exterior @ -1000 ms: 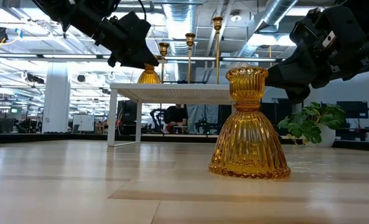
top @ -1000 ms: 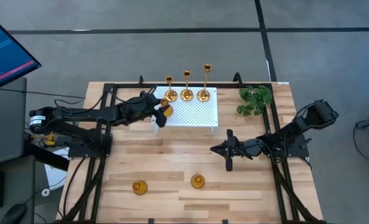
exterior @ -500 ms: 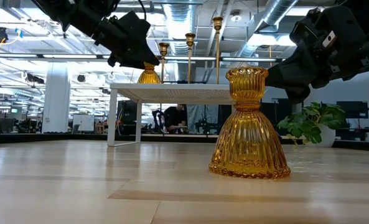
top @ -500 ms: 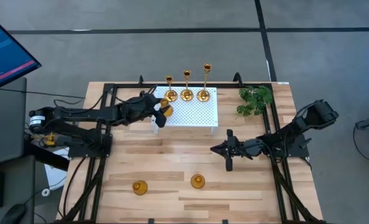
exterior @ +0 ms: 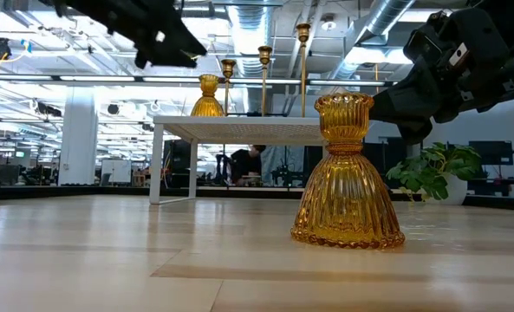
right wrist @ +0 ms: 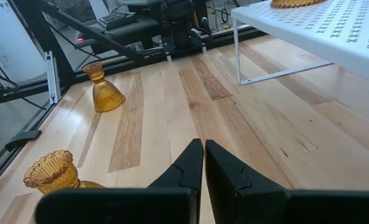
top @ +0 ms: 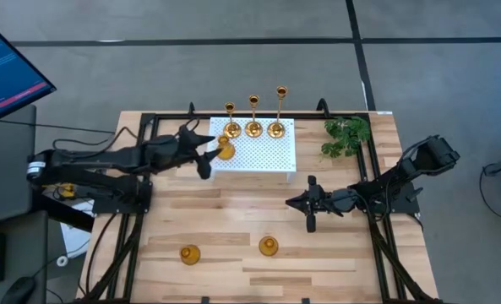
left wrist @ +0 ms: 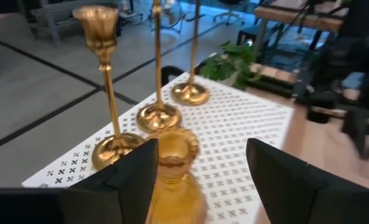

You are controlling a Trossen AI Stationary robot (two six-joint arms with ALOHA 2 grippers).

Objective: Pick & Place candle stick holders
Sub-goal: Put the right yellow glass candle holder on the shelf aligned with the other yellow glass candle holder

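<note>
While my left gripper hangs open beside the white rack, a squat holder stands there; my right gripper is closed.

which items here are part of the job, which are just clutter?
Job: three tall holders and one short holder on the white shelf; two short holders on the table.
Clutter: plant sprig, monitor.
</note>
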